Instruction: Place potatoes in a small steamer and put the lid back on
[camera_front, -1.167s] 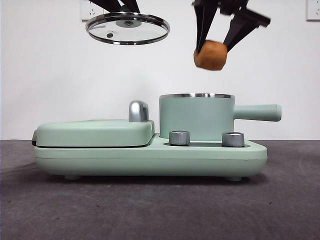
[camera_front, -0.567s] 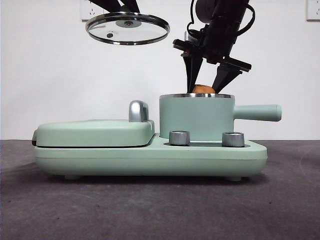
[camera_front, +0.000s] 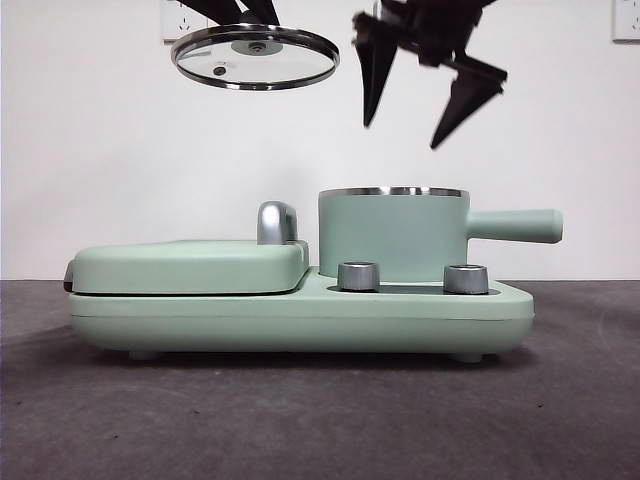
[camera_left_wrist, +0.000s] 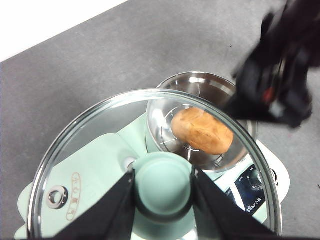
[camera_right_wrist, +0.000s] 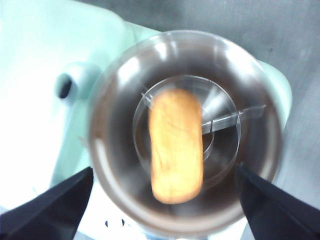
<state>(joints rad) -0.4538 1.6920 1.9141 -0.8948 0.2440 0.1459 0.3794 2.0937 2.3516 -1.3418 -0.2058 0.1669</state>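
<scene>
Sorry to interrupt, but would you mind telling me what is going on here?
The potato lies inside the steamer, on a rack in the steel bowl. The right gripper hangs above the pot with its jaws open and empty. The left gripper holds the lid by its knob, up in the air over the grill cover beside the pot. The lid is not yet back on.

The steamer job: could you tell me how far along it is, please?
Done: the potato lies inside the steamer, on its rack. In hand: the right gripper hangs open and empty above the pot, while the left gripper holds the lid by its knob, off to one side. Left: setting the lid on the steamer.
</scene>
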